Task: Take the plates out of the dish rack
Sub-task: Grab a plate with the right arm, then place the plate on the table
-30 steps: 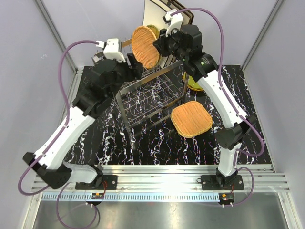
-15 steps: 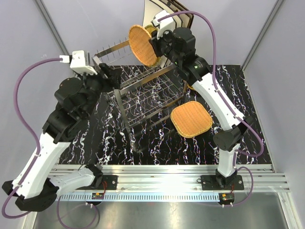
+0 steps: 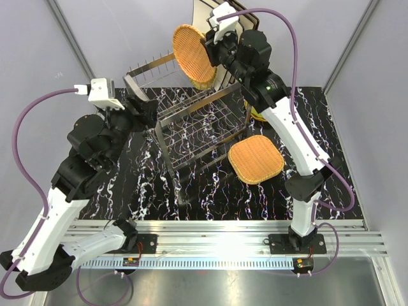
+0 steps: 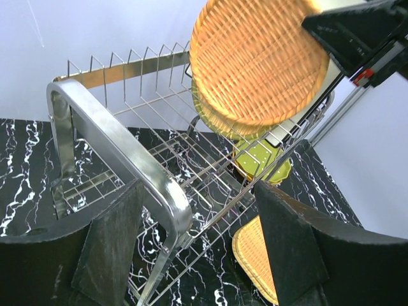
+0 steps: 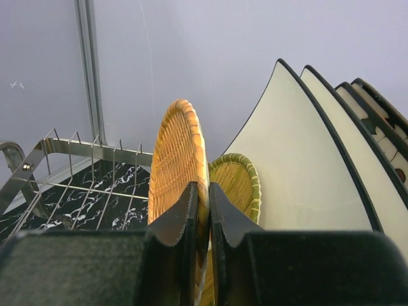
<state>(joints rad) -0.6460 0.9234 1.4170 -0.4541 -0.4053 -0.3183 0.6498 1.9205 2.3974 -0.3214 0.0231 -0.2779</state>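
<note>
- Right tool [image 5: 203, 189] was clamped narrow on the rim of a wicker plate [image 5: 175, 166], one finger on each face.
- Held wicker plate [image 3: 193, 56] stood on edge, tilted a bit, up at the far end of the dish rack [image 3: 197, 124] over the upper tier.
- Could not tell if its lower edge was clear of the rack wires; in the left wrist view it overlapped them.
- Just behind the held plate was a green-rimmed plate [image 5: 237, 182], also on edge.
- Next to that, a row of large cream square plates [image 5: 306, 172] with dark rims, upright and leaning, packed close together.
- Left tool [image 4: 197, 191] was spread wide and held nothing.
- It sat high at the rack's left end; the chrome frame tube [image 4: 121, 146] ran up between its fingers in the wrist view, contact unclear.
- Second wicker plate [image 3: 255, 159] lay flat on the black marble surface [image 3: 159, 185], just right of the rack and apart from both tools.
- A green dotted plate [image 4: 261, 159] showed beyond the rack's right side, partly hidden by wires; could not tell what it rested on.
- Near part of the rack's upper tier showed bare prongs only.
</note>
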